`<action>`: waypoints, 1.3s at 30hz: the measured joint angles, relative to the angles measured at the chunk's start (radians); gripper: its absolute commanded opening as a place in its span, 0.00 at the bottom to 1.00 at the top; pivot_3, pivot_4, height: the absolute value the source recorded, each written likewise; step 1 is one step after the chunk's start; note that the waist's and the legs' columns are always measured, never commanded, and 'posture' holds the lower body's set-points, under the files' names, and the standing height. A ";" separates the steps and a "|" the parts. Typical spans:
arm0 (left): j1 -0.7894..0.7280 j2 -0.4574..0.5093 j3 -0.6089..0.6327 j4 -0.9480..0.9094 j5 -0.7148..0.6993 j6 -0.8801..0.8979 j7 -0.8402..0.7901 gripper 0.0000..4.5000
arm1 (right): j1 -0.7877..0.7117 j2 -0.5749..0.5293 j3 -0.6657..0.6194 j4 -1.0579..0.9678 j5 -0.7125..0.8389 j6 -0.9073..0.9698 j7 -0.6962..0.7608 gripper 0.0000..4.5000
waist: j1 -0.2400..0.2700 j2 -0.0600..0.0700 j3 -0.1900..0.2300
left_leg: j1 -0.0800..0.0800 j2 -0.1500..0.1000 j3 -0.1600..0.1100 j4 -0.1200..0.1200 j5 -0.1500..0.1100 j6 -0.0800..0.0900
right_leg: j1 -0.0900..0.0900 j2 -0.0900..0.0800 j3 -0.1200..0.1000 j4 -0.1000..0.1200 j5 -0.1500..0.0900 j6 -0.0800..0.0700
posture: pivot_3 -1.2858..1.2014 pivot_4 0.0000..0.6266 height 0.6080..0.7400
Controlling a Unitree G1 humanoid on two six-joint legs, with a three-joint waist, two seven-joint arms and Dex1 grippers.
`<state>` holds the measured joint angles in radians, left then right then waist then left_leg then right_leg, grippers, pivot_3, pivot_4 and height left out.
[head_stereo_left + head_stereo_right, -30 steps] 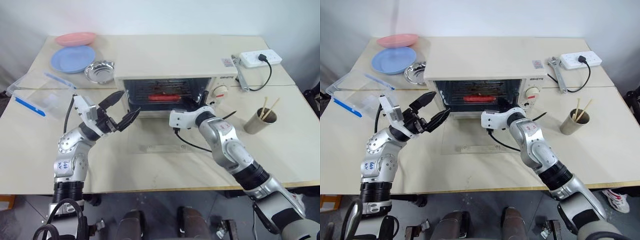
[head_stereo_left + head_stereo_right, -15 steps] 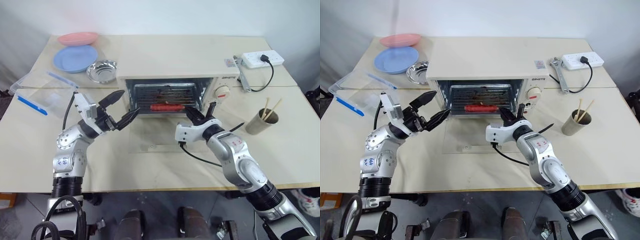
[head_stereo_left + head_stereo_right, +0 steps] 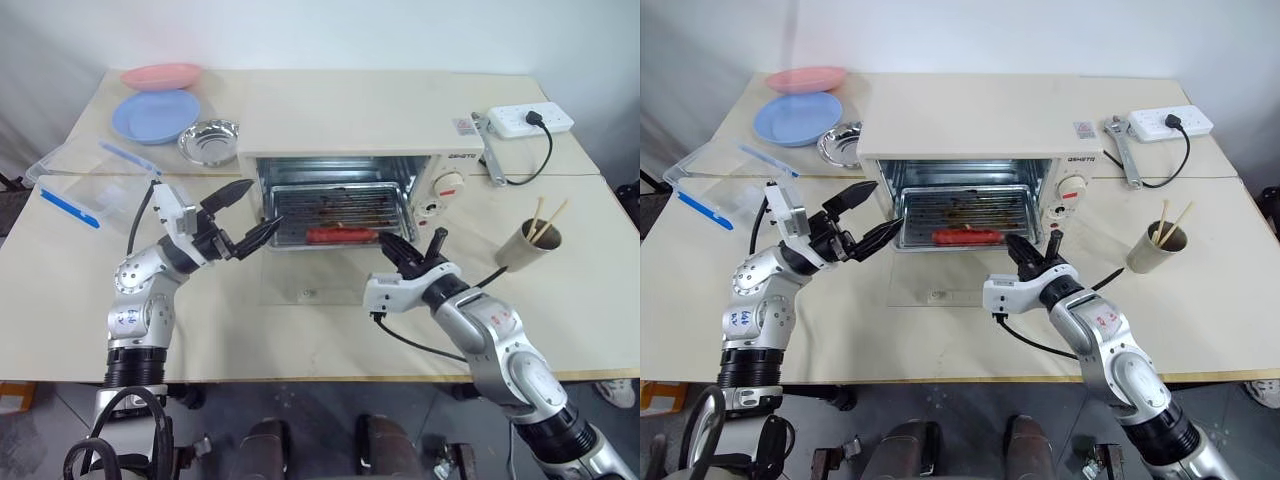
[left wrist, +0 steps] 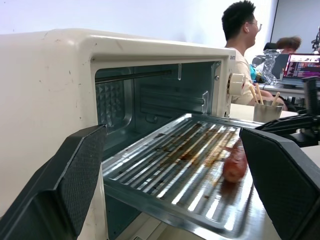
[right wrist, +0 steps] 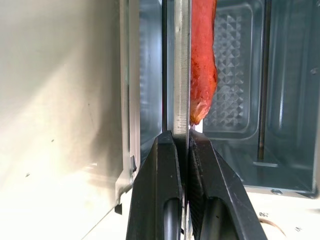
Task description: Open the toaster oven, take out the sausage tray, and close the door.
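The cream toaster oven [image 3: 350,110] stands mid-table, and its glass door [image 3: 320,292] lies open flat on the table in front of it. The silver ridged sausage tray [image 3: 335,205] sticks partway out of the opening, with the red sausage [image 3: 341,235] near its front edge. My right gripper [image 3: 408,250] is shut on the tray's front rim [image 5: 182,90], just right of the sausage [image 5: 202,60]. My left gripper [image 3: 265,204] hovers open at the oven's left front corner, and the tray [image 4: 185,160] shows between its fingers.
A blue plate [image 3: 155,115], a pink plate [image 3: 160,75] and a steel bowl [image 3: 207,142] sit at the back left. A clear container with blue clips [image 3: 85,190] is left. A cup of chopsticks [image 3: 527,243], wrench [image 3: 490,160] and power strip [image 3: 530,118] are right. A person [image 4: 245,45] sits beyond the table.
My right gripper has drawn back toward me with the tray's rim in it, sliding the tray and sausage partway out of the oven. The left gripper has stayed in place.
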<state>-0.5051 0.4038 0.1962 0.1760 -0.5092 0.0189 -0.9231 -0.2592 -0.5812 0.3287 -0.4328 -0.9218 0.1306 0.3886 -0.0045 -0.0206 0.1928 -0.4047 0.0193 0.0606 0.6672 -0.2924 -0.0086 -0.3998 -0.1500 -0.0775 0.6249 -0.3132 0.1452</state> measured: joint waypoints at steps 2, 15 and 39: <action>-0.001 0.001 0.000 0.001 0.000 0.001 -0.003 1.00 | 0.017 -0.005 -0.017 -0.014 0.002 -0.019 0.007 0.00 | 0.001 0.000 0.000 | 0.000 0.000 0.000 0.000 0.000 0.000 | 0.000 0.000 0.000 0.000 0.000 0.000 | 0.52 0.24 1.00; 0.101 0.095 0.027 -0.133 -0.079 0.238 0.020 1.00 | 0.157 -0.031 -0.103 -0.163 0.067 -0.199 0.025 0.00 | -0.003 0.000 0.000 | 0.002 0.001 0.000 -0.001 0.000 0.000 | 0.001 0.000 0.000 0.000 0.000 0.000 | 0.52 0.24 1.00; 0.345 0.232 0.198 -0.324 -1.198 1.123 0.743 1.00 | 0.116 -0.064 -0.162 -0.127 0.197 -0.414 0.042 0.00 | 0.000 0.000 0.000 | 0.014 0.002 -0.008 -0.003 -0.001 -0.001 | 0.009 0.001 0.005 0.001 0.000 -0.002 | 0.52 0.24 1.00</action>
<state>-0.1603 0.6356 0.3940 -0.1478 -1.7072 1.1422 -0.1805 -0.1427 -0.6456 0.1668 -0.5596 -0.7252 -0.2837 0.4308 -0.0046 -0.0210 0.1925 -0.3909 0.0215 0.0527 0.6647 -0.2932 -0.0101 -0.3905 -0.1495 -0.0725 0.6261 -0.3135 0.1435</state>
